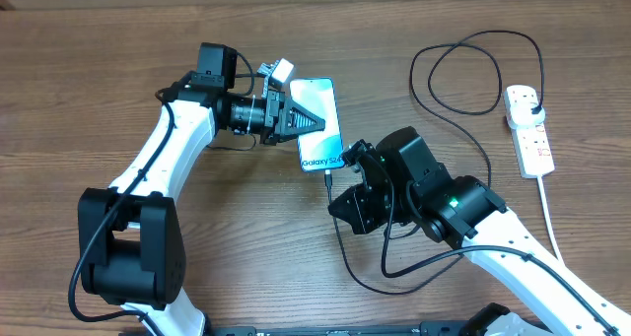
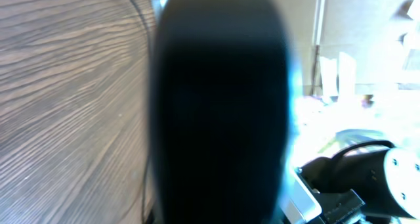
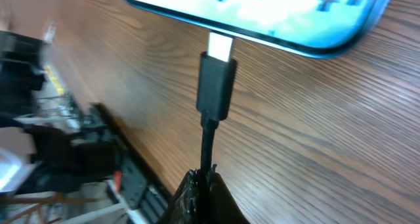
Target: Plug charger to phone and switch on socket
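Pinches the charger (image 3: 207, 142) cable with the right gripper (image 3: 200, 192) closed tight, just behind the connector (image 3: 216, 86). Clamps the phone (image 1: 320, 151) at centre in the left gripper (image 1: 312, 119), Galaxy S24 lettering toward the right arm (image 1: 473, 213). Leaves the white power strip (image 1: 529, 134) well apart at far right. Touches the connector's bare metal tip to the phone's bottom edge.
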You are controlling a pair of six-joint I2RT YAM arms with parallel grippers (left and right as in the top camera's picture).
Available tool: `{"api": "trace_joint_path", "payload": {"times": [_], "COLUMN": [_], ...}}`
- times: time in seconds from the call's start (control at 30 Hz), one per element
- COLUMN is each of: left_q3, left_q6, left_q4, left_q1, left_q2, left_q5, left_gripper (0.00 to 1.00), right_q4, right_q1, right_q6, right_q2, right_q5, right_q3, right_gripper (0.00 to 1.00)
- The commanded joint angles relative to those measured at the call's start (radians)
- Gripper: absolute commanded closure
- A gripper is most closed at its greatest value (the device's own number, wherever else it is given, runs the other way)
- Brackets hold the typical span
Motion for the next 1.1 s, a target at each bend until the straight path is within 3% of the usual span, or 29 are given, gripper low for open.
{"api": "trace_joint_path", "payload": {"times": [0.0,0.4,0.6,1.07], "left_q3": [0.020,0.020,0.020,0.020], "left_q6": [0.076,0.117,0.118,0.218], "left_q4": [-0.021,-0.042,-0.040,-0.041], "left_q1": [-0.014,-0.018,-0.018,-0.018], "left_q2": [-0.013,-0.013,-0.013,-0.013], "left_q5": [-0.022,-0.027,0.086,0.103], "left_gripper": [0.96,0.96,0.96,0.96], "right_q4": [-0.006,0.001,0.002,-0.010], "right_q1": [0.034,0.102,0.102,0.102], "right_q6": [-0.049,0.037,0.100,0.103], "right_q2": [-0.005,-0.005,-0.005,-0.005], "right_q5": [0.092,0.145,0.116,0.041], "right_q3": [0.018,0.018,0.018,0.018], "right_gripper": [0.96,0.96,0.96,0.96]}}
